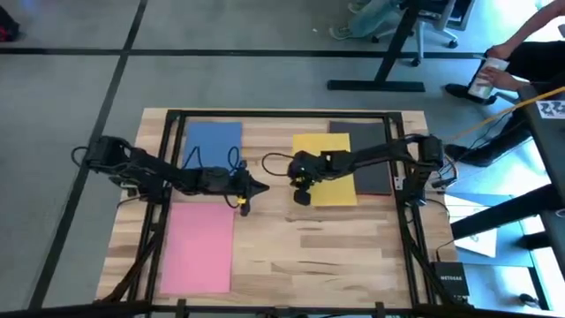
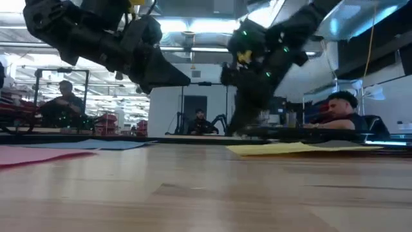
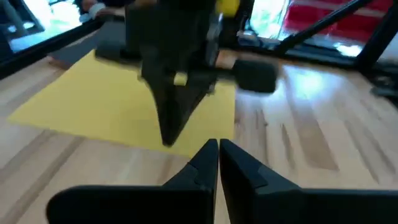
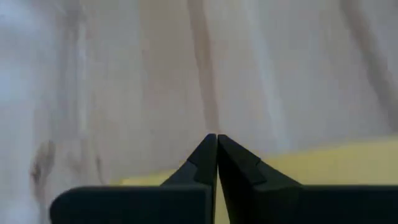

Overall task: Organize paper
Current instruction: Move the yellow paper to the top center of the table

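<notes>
Right tool (image 1: 301, 196), fingers pressed together and empty, points down at the yellow paper's (image 1: 328, 168) left corner; left tool (image 1: 261, 187), likewise closed, hovers over the bare counter (image 1: 309, 247) nearby.

Robotics lab, more robot rigs (image 2: 58, 116), seated people (image 2: 341, 113), concrete floor (image 1: 62, 106)

Bare wooden table (image 1: 309, 243) is lying open below both claws. The left gripper (image 1: 261, 186), fingers pressed together, is hanging above the wood, and the right gripper (image 1: 301, 196), likewise closed, is blocking its way just ahead, standing at the yellow sheet's (image 1: 331, 168) corner. Beside the left gripper, the pink sheet (image 1: 199, 246) is lying flat.
</notes>
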`<control>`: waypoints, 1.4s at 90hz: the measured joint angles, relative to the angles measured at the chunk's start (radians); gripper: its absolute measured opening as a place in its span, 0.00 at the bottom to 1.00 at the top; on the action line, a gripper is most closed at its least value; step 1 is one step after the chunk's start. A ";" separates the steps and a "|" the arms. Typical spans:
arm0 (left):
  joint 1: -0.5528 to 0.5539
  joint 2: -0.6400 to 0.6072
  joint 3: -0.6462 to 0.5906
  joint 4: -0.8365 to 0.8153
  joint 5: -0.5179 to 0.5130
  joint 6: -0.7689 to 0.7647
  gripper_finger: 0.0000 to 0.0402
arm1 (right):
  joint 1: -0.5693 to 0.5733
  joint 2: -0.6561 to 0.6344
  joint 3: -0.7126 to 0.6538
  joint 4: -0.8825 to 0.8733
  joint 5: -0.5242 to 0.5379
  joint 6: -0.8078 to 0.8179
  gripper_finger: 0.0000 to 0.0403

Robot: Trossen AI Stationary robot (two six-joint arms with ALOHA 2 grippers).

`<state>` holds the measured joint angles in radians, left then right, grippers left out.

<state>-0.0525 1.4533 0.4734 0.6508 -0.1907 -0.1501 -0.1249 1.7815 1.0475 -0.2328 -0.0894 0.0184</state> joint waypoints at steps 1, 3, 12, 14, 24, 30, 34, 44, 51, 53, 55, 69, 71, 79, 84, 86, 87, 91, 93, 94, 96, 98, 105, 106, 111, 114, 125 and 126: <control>0.000 0.000 0.003 -0.011 -0.002 0.000 0.00 | 0.000 -0.007 0.006 -0.017 0.005 -0.004 0.00; 0.001 0.003 0.010 -0.031 -0.004 0.000 0.00 | 0.000 -0.019 0.019 -0.047 0.014 -0.013 0.00; 0.001 0.006 0.034 -0.093 -0.011 0.015 0.00 | 0.001 -0.084 0.053 -0.140 0.068 -0.035 0.00; 0.001 0.006 0.039 -0.098 -0.012 0.021 0.00 | 0.001 -0.103 0.052 -0.162 0.078 -0.041 0.00; 0.005 0.015 0.044 -0.081 -0.024 0.040 0.00 | 0.001 -0.203 0.044 -0.216 0.097 -0.054 0.00; 0.014 0.030 0.059 -0.075 -0.026 0.046 0.00 | 0.000 -0.275 0.020 -0.229 0.097 -0.054 0.00; 0.019 0.041 0.064 -0.086 -0.026 0.047 0.00 | 0.001 -0.319 -0.001 -0.225 0.097 -0.053 0.00; 0.030 0.087 0.104 -0.083 -0.027 0.060 0.00 | 0.001 -0.426 -0.077 -0.203 0.097 -0.043 0.00; 0.037 0.135 0.152 -0.086 -0.022 0.084 0.00 | 0.001 -0.497 -0.137 -0.142 0.097 -0.018 0.00; 0.040 0.150 0.167 -0.085 -0.016 0.090 0.00 | 0.001 -0.515 -0.155 -0.140 0.098 -0.012 0.00; 0.042 0.162 0.179 -0.086 -0.010 0.097 0.00 | 0.001 -0.529 -0.171 -0.134 0.100 -0.004 0.00; 0.070 0.266 0.302 -0.126 0.022 0.132 0.00 | 0.001 -0.606 -0.235 -0.109 0.135 0.031 0.00; 0.075 0.282 0.319 -0.142 0.029 0.138 0.00 | 0.001 -0.613 -0.237 -0.107 0.141 0.034 0.00; 0.090 0.347 0.397 -0.175 0.048 0.166 0.00 | 0.001 -0.635 -0.245 -0.133 0.153 0.037 0.00; 0.099 0.384 0.437 -0.203 0.059 0.178 0.00 | 0.001 -0.638 -0.245 -0.133 0.158 0.037 0.00; 0.103 0.399 0.456 -0.213 0.064 0.182 0.00 | 0.001 -0.638 -0.244 -0.132 0.159 0.037 0.00; 0.104 0.408 0.465 -0.215 0.066 0.183 0.00 | 0.001 -0.639 -0.243 -0.132 0.159 0.037 0.00; 0.109 0.436 0.497 -0.224 0.075 0.188 0.00 | 0.000 -0.646 -0.244 -0.145 0.159 0.037 0.00; 0.111 0.447 0.508 -0.228 0.075 0.189 0.00 | 0.000 -0.649 -0.245 -0.147 0.160 0.037 0.00; 0.112 0.453 0.514 -0.232 0.076 0.190 0.00 | 0.000 -0.650 -0.245 -0.145 0.160 0.037 0.00; 0.114 0.465 0.526 -0.240 0.076 0.193 0.00 | 0.000 -0.651 -0.244 -0.140 0.160 0.037 0.00; 0.116 0.480 0.539 -0.246 0.076 0.196 0.00 | 0.000 -0.651 -0.243 -0.137 0.160 0.037 0.00; 0.121 0.523 0.576 -0.260 0.077 0.210 0.00 | 0.000 -0.653 -0.244 -0.154 0.168 0.036 0.00; 0.120 0.528 0.580 -0.266 0.076 0.211 0.00 | 0.000 -0.654 -0.245 -0.156 0.168 0.036 0.00; 0.120 0.553 0.603 -0.288 0.076 0.211 0.00 | 0.000 -0.655 -0.244 -0.151 0.168 0.037 0.00; 0.121 0.565 0.616 -0.298 0.076 0.211 0.00 | 0.000 -0.655 -0.243 -0.154 0.169 0.037 0.00; 0.120 0.599 0.633 -0.333 0.076 0.211 0.00 | 0.000 -0.655 -0.243 -0.162 0.169 0.037 0.00; 0.120 0.603 0.633 -0.337 0.076 0.211 0.00 | 0.000 -0.655 -0.243 -0.162 0.169 0.037 0.00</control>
<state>0.0677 2.0560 1.1061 0.3137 -0.1146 0.0608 -0.1249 1.1263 0.8040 -0.3953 0.0792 0.0555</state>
